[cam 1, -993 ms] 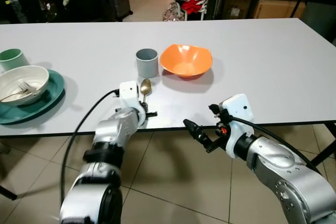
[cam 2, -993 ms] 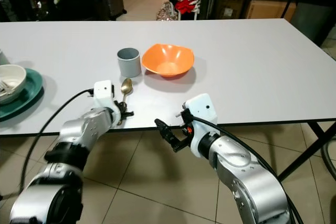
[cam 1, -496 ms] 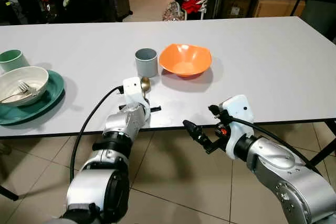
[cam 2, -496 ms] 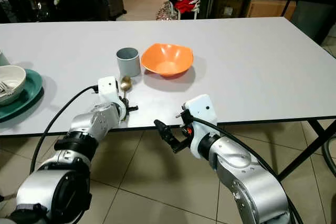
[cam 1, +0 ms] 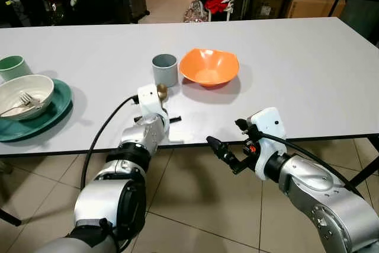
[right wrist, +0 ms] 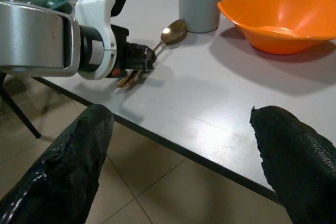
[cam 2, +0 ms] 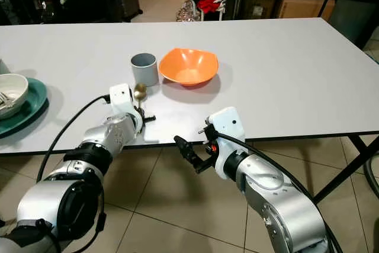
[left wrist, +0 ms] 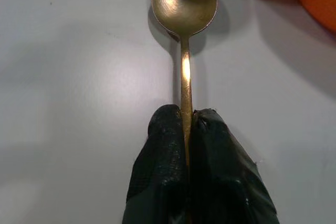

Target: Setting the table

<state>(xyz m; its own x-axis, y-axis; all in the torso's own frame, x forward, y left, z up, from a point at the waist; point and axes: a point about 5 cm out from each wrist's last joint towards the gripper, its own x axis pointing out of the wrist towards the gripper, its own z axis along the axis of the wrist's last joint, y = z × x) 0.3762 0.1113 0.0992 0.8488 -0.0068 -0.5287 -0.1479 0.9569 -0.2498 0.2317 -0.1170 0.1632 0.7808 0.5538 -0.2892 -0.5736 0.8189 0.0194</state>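
While you look across the long white desk (cam 1: 296, 57), note the order of things on it: a teal round plate (cam 1: 44, 117) at the robot's far left carries a white bowl (cam 1: 26, 90) with a silver fork (cam 1: 21, 103) in it, and a pale green cup (cam 1: 13, 65) stands just behind. Near the middle sits an orange plastic bowl (cam 1: 209, 67), with a grey cylindrical cup (cam 1: 165, 70) just beside it on the robot's left. Your left gripper (left wrist: 186, 129) has its jaws pressed together on the handle of a slim gold metal spoon (left wrist: 184, 3), whose bowl lies close to the grey cup. Your right gripper (cam 1: 228, 152) is held up near the desk's near edge, higher than its top, jaws spread wide apart around nothing. No writing can be read on anything.
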